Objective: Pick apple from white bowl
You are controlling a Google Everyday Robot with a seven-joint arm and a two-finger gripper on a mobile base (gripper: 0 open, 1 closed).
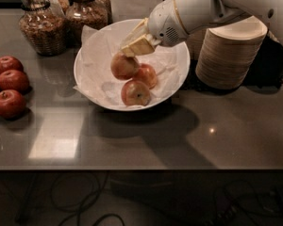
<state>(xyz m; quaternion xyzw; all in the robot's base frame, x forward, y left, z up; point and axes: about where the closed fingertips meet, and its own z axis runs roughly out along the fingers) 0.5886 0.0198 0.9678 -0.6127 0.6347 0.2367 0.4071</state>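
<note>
The robot's gripper (132, 45) hangs over the big round white bowl (183, 79). Its fingers seem pinched on the small red-and-yellow apple (124, 67) inside. The apple looks hard, smooth and slippery, so its round sides are best to hold.

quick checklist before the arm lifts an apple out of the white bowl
1. Gripper over the white bowl, right at the upper-left apple: ok.
2. That apple actually held by the gripper: cannot tell.
3. Other two apples clear of it: not ok, the nearer one sits right against it and may roll.
4. Way straight up free: ok, only the arm itself is above the bowl.
5. Jars and stack of paper bowls apart from the bowl: ok.
6. Red apples on the table well to the side: ok.
</note>
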